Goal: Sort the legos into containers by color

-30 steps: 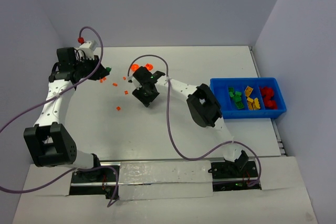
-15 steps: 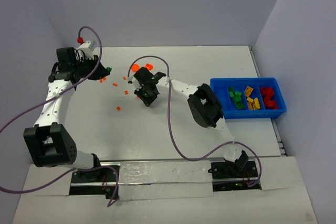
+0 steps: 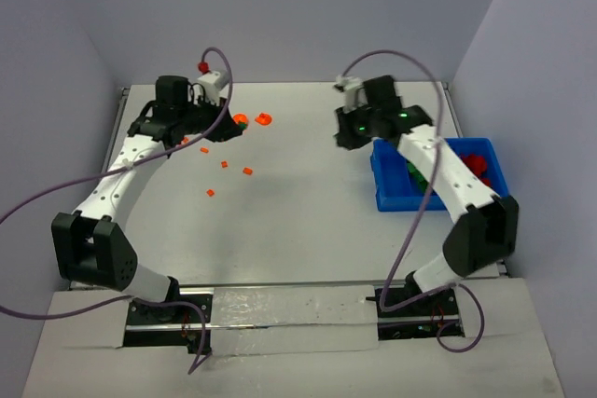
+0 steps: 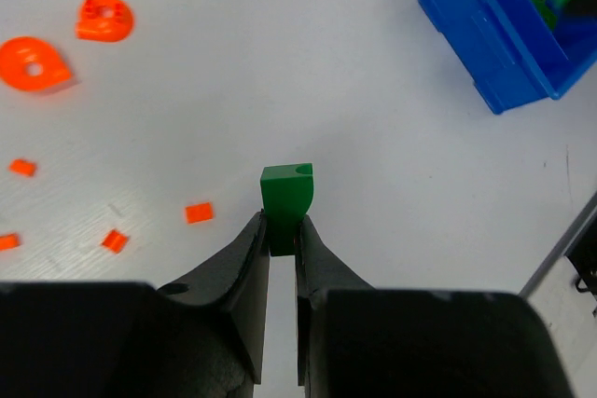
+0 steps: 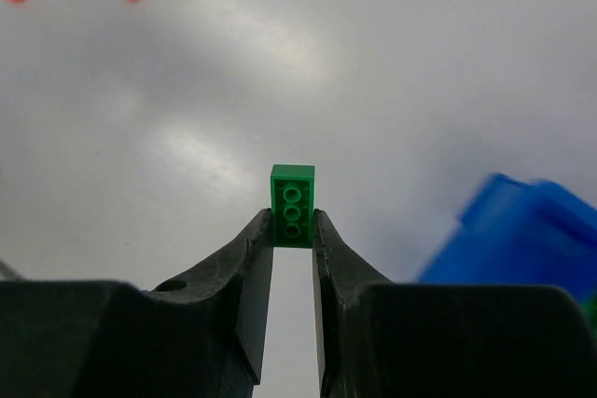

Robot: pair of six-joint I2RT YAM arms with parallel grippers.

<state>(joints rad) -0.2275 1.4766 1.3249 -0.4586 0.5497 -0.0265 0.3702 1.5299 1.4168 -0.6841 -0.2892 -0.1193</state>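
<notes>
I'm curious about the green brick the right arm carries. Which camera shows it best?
The right wrist view: the green brick sits centred between the jaws, its three studs clear. The top view shows only the right arm; the brick is too small to see there. The left wrist view misses it, showing another green piece.

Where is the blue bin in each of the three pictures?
Top external: the blue bin is at the right side, partly behind the right arm.
Left wrist: the bin is in the upper right corner.
Right wrist: the bin is a blur at the lower right.
Shared landmark: the loose orange legos on the white table.
</notes>
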